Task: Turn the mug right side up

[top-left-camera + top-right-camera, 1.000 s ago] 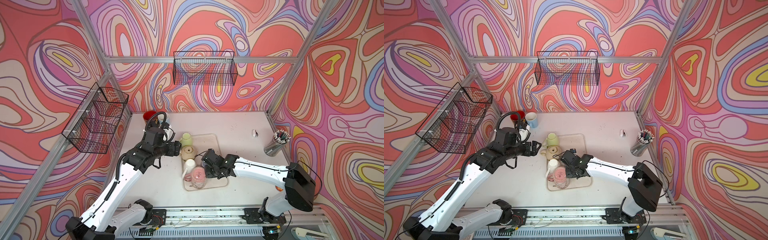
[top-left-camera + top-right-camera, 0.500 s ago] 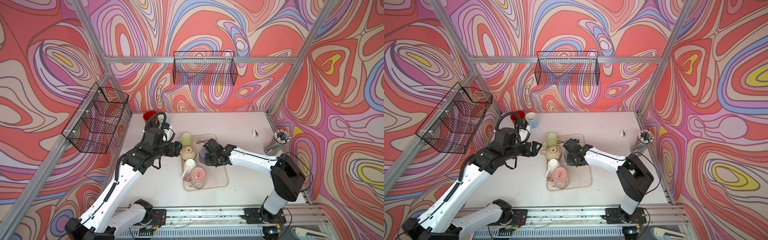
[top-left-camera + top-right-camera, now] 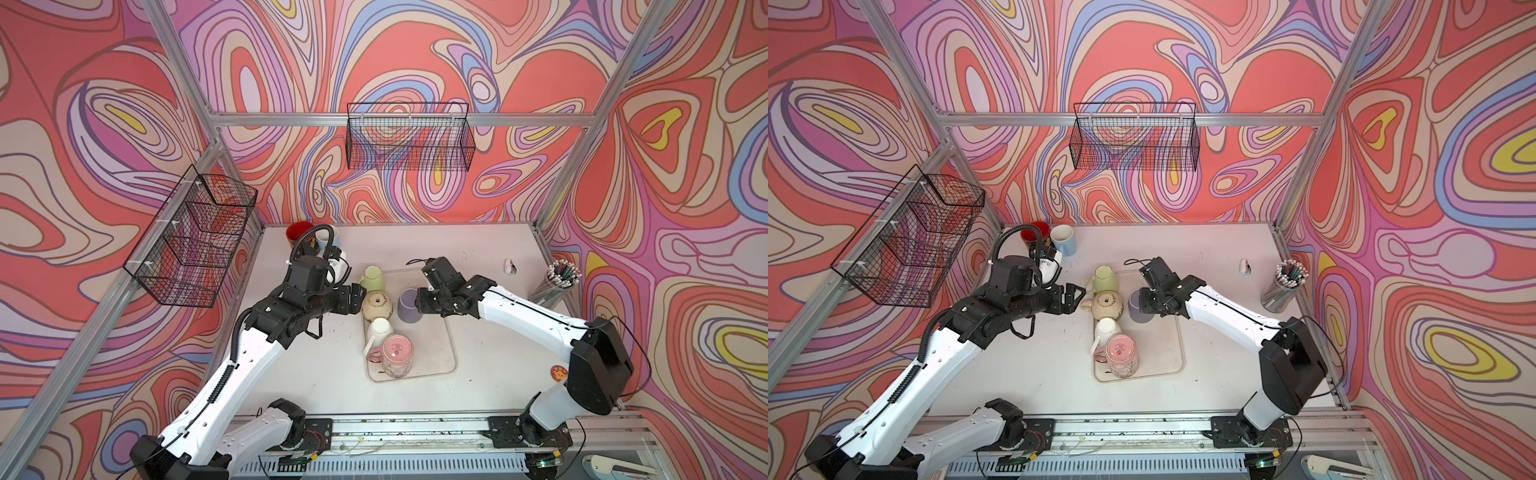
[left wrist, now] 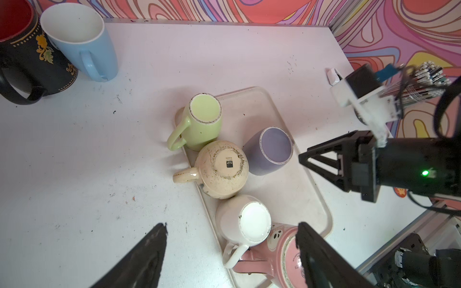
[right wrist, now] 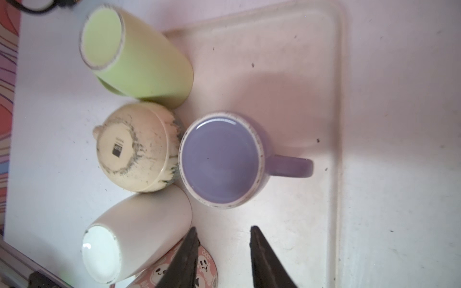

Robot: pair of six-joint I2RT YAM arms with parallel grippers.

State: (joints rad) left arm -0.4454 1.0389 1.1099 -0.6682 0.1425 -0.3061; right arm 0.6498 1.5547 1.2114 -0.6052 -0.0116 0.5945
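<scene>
Our right gripper, jaws part-spread and empty, hovers just beside the purple mug, which sits base-up on the tray. We should pinch its handle squarely, lift clear, then roll. The cream mug appears to touch it, the white mug crowds close, and the left gripper hovers nearby, spread wide.

Both top views are bright and sharp. The right wrist view looks blurry and washed out, with a soft shadow across the tray.
</scene>
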